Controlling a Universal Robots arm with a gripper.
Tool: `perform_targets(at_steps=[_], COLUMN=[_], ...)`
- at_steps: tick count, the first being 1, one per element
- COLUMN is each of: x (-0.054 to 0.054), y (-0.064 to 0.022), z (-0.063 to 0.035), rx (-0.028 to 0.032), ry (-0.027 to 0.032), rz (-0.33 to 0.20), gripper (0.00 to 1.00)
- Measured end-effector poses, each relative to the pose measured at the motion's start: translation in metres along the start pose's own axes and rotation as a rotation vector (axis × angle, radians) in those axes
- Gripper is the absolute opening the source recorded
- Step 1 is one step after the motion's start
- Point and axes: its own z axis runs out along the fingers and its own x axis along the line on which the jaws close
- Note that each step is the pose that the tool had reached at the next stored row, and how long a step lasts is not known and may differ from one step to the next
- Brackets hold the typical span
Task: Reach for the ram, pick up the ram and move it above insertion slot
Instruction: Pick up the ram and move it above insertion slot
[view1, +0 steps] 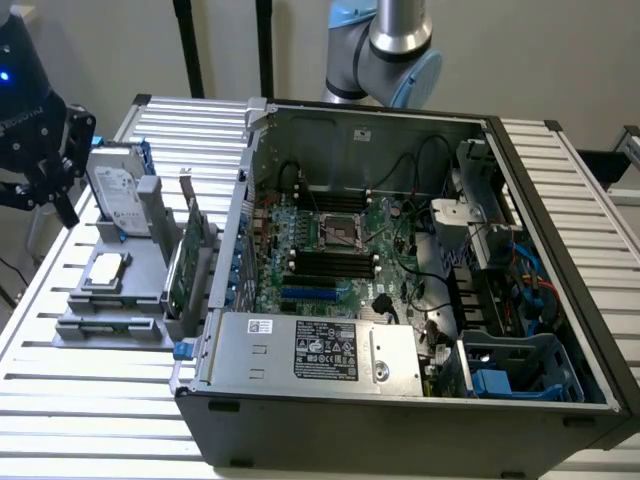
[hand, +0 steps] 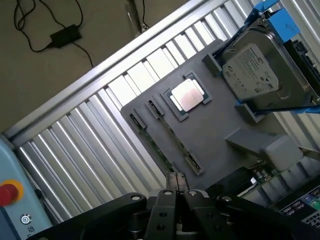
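Hovering beside the gray holder tray (view1: 140, 300) at the exterior view's left, the gripper (hand: 176, 177) has its fingertips drawn together with nothing between them. The ram (hand: 165, 143) lies in the tray's long slot, near the processor chip (hand: 186, 95) and apart from the fingers. The hard drive (hand: 260, 75) stands propped on the same tray.
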Motion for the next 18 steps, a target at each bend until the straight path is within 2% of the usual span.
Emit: perform_targets(at_steps=[5, 18], x=[0.0, 0.0], y=[-0.0001, -0.0002], z=[0.0016, 0.0055], rx=[0.003, 0.0164], ry=[0.0015, 0.0018], rz=[-0.092, -0.328], gripper=[0.11, 0.11])
